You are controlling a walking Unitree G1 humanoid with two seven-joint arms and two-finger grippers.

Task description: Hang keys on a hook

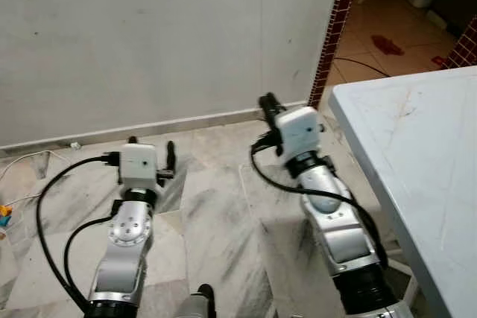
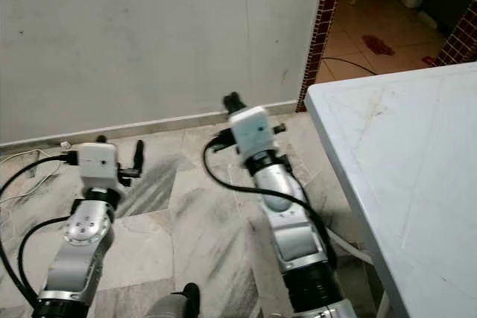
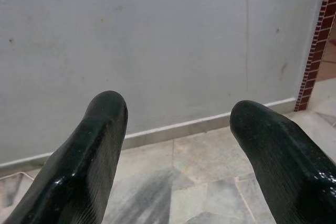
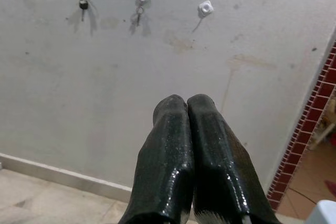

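Keys (image 4: 83,4) hooked, right gripper (image 4: 187,103) closed, raised

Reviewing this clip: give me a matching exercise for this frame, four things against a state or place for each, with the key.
Things:
1. left tool
2. right tool
3. rightmost wall hook
4. white table

States or places:
A. bare, nothing hanging from it
B. fingers pressed together
C. on the robot's right
D. fingers spread apart

Pairs: 1-D, 2-B, 3-A, 4-C
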